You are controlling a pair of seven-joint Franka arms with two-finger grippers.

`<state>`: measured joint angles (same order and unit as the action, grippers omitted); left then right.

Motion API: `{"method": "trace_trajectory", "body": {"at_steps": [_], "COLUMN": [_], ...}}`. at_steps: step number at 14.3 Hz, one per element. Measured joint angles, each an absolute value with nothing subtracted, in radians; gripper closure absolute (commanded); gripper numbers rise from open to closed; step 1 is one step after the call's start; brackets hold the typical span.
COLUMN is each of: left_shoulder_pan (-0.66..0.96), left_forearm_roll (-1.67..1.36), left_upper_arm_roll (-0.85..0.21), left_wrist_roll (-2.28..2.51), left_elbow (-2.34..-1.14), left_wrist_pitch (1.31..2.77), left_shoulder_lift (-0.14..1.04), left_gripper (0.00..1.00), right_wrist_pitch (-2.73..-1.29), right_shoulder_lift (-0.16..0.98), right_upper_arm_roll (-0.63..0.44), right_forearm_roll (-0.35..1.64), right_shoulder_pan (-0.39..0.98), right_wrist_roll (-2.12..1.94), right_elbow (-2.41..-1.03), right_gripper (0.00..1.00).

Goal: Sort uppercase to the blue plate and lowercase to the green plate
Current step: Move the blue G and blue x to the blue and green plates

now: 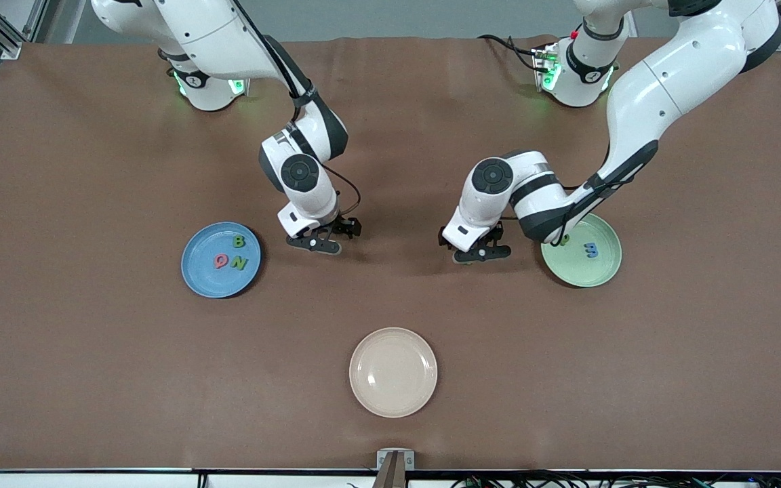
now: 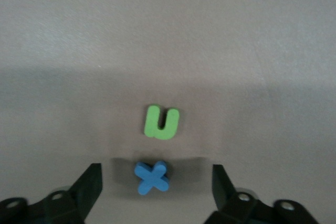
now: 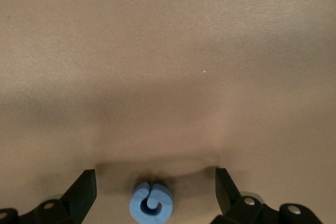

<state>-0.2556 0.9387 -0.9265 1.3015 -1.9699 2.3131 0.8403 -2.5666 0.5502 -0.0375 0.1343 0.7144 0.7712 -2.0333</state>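
With both arms reaching down to mid-table, the state is this. Right gripper sits low over the brown table, between the blue plate and the table's centre line. In the right wrist view its fingers are spread wide, nothing clamped, and the blue G lies flat on the cloth between them, clear of both fingertips.

Left gripper is also low over the cloth, just beside the green plate on the side toward the right arm's end. Left wrist view: fingers are parted wide and hold nothing. The blue x lies between them, touching neither finger. The green n/u lies flat just beside the x, apart from it and outside the finger gap.

Blue plate is toward the right arm's end of the table, roughly mid-depth between the base edge and the camera edge. It carries three capitals: green B, pinkish-red Q, green N. Q and N lie side by side, and B is farther from the camera than both.

Green plate is toward the left arm's end at similar depth. The blue m sits near its middle. The green p is on it too, partly hidden by the left arm's wrist.

Beige plate sits centred near the camera edge, bare.
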Motion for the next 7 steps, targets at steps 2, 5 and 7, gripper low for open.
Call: {"method": "trace_trajectory", "body": {"at_steps": [2, 5, 7], "left_shoulder_pan": [-0.252, -0.252, -0.252], "left_forearm_roll": [0.939, 0.934, 0.929], "left_upper_arm_roll": [-0.924, -0.923, -0.924], "left_wrist_roll": [1.302, 1.301, 1.301], "left_elbow": [-1.97, -1.969, -1.967], "left_wrist_pitch": [2.314, 2.314, 2.314], "left_shoulder_lift": [0.847, 0.853, 0.853], "left_gripper": [0.34, 0.47, 0.58], "right_wrist_pitch": [-2.568, -2.566, -2.559], "right_shoulder_lift": [0.552, 0.552, 0.552], "right_upper_arm_roll": [-0.037, -0.037, -0.037], "right_forearm_roll": [0.134, 0.134, 0.134], "right_shoulder_pan": [0.718, 0.727, 0.736], "right_wrist_roll": [0.774, 0.775, 0.782], "right_elbow": [-2.028, -2.026, -2.027], "right_gripper": [0.08, 0.1, 0.1]}}
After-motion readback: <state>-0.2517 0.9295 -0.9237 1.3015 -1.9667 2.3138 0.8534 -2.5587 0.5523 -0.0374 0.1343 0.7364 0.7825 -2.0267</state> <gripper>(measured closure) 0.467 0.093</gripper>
